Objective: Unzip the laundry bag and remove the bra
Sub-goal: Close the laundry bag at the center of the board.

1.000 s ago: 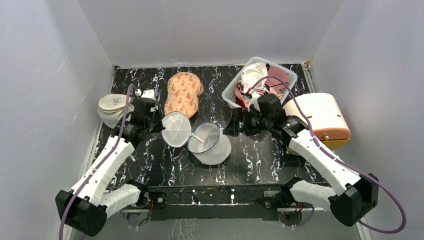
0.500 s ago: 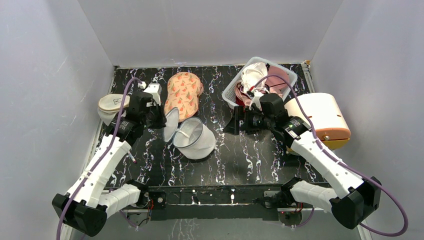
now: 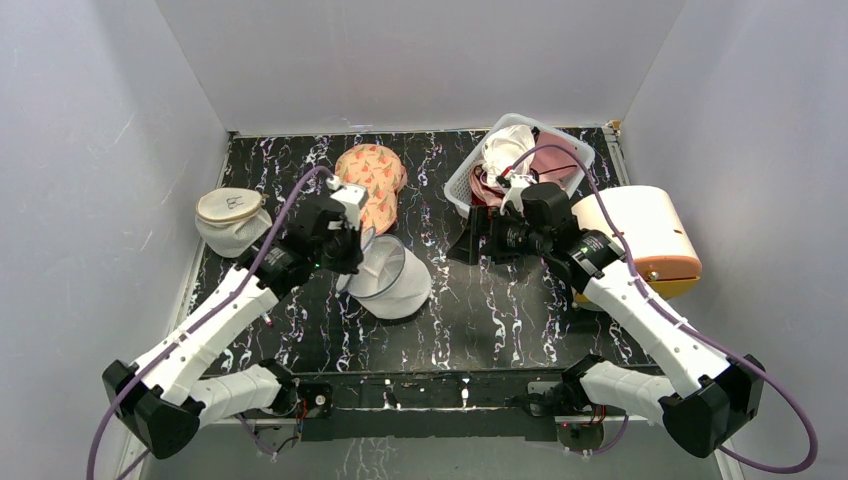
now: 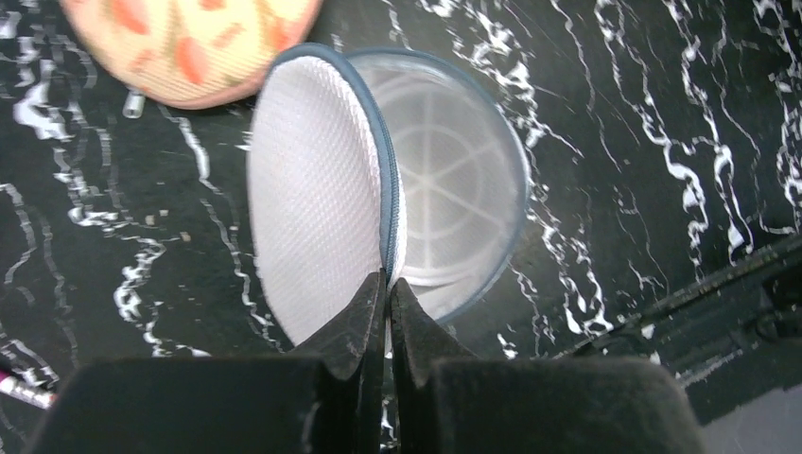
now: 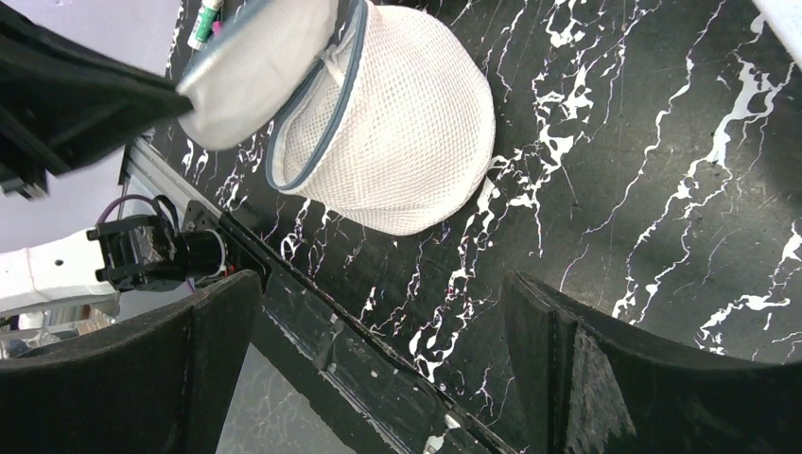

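Overhead view: your left gripper (image 3: pixel 347 258) is at the left edge of the laundry bag (image 3: pixel 395 285). The bag lies unzipped on the black marbled table (image 3: pixel 500 320), a little left of centre. Your right gripper (image 3: pixel 468 240) hangs to the right of the bag, apart from it. Behind that gripper a white basket (image 3: pixel 458 188) holds clothes. On top of them is what may be the bra (image 3: pixel 508 145), a whitish rounded piece too bunched to be sure of. A peach patterned item (image 3: pixel 368 185) lies just behind the bag, and a cream-topped mesh pouch (image 3: pixel 230 215) sits far left.

Left wrist view: your fingers are pressed together, pinching the grey zip rim at the free edge of the lid flap (image 4: pixel 312 227). The flap stands up on the left. Pale crossed ribs show through the open mouth.

Right wrist view: your fingers are spread wide with nothing between them. The bag lies on its side ahead, with its mouth to the left and its dome to the right.
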Motion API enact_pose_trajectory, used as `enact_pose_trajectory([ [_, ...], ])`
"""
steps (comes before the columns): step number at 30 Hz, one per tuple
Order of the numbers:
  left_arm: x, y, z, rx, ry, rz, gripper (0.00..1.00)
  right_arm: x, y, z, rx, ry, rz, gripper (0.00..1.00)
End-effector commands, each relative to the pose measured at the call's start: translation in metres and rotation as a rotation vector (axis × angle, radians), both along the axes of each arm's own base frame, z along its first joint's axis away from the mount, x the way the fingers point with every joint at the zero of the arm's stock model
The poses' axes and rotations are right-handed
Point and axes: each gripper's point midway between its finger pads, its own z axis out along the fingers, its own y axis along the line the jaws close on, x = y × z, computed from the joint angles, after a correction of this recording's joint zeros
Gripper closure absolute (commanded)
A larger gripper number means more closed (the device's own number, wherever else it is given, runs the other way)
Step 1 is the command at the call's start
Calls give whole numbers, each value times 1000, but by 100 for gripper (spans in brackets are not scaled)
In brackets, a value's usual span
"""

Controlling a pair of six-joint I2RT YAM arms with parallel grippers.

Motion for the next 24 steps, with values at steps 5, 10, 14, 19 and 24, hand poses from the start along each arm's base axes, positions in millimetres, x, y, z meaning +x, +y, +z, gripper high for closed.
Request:
enact_pose_trajectory([
  [5,-17,-60,-23,8,41,-91,100,8,-6,47,32,-120,-45,2],
  [10,-30,-92,-54,83,110,-134,100,7,-13,53,23,-143,-68,2],
  [14,-34,-109,-77,103,158,-153,100,5,-15,52,19,-141,-73,2],
  [19,-37,-118,-114,145,227,-176,100,2,-18,52,12,-143,-80,2],
  [24,-31,-120,-141,208,247,-180,100,0,-22,51,5,-144,-91,2],
])
